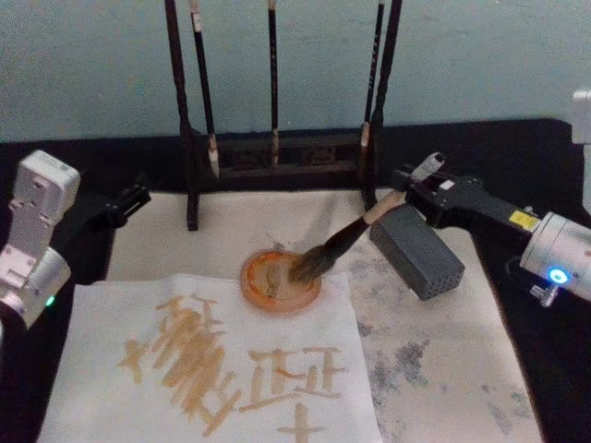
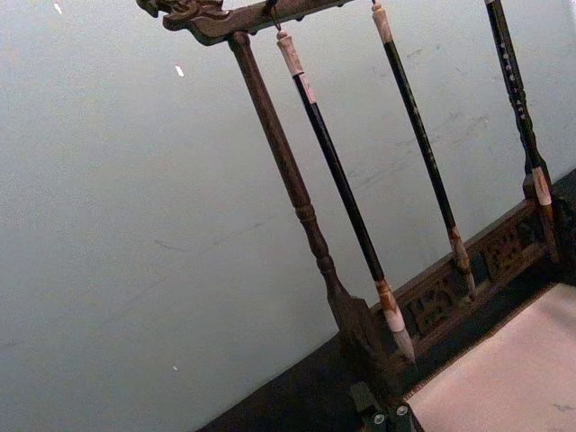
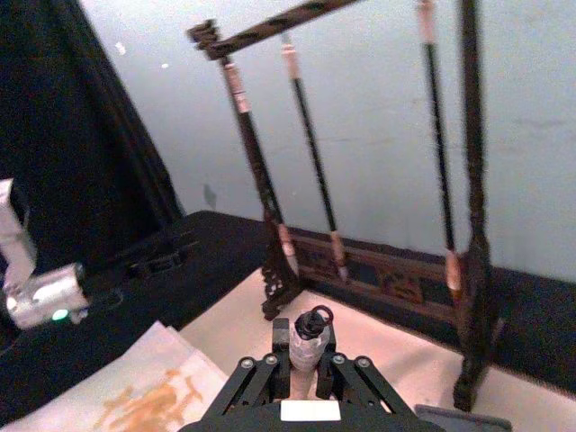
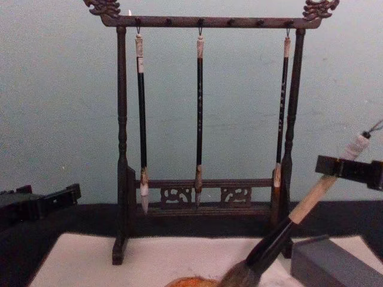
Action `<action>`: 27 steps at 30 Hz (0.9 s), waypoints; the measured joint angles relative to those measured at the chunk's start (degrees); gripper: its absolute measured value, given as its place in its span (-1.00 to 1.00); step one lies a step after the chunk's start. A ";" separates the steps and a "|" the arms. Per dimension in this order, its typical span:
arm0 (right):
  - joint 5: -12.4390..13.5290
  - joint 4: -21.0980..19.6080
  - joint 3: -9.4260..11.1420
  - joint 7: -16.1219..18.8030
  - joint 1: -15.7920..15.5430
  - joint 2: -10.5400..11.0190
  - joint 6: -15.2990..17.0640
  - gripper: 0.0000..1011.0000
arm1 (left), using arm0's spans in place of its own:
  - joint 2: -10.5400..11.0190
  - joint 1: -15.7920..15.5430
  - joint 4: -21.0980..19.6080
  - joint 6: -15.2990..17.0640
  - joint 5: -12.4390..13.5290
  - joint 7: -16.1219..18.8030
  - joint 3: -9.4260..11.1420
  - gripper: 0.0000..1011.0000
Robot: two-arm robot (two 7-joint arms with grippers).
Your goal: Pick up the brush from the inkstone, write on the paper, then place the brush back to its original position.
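Paper (image 1: 92, 323) nearest, ochre strokes. Beyond, brush (image 1: 346, 238) tuft bushy, in orange inkstone (image 1: 261, 284); tan handle slants right, my right pincer (image 1: 409, 187) clenched on it. Left pincer (image 1: 120, 205) parked left of inkstone.

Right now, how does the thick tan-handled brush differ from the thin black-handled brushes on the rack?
The thick tan-handled brush leans tilted, tuft in the orange dish, gripped by the right pincer; the thin black-handled brushes hang upright from the dark wooden rack, untouched and slimmer. All point tufts downward.
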 joint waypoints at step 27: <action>-10.29 -13.88 1.58 0.59 -5.34 3.07 -2.54 -0.67 | 0.00 0.00 0.00 0.00 0.00 0.00 0.00 0.98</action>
